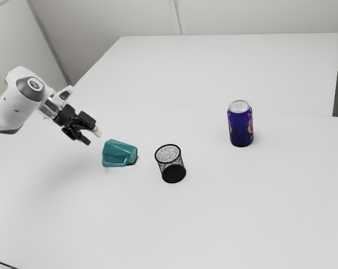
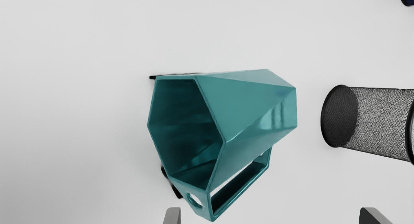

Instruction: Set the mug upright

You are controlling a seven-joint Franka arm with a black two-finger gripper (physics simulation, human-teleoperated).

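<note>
While the mug lies on its side, the gripper hangs near — fingers apart. Nearby stands a mesh cup.

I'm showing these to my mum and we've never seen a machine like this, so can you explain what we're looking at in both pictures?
The machine is a white robot arm ending in a black two-fingered pincer. The exterior view comes from a camera standing beside the arm. The wrist view comes from a camera on the arm's own hand, so the tips of its fingers poke in at the bottom edge.

On the pale table, a teal mug lies on its side, nearest the pincer. Further toward the exterior view's right stand a black mesh holder, then a purple drink can. Nothing is held: the pincer is open.
</note>
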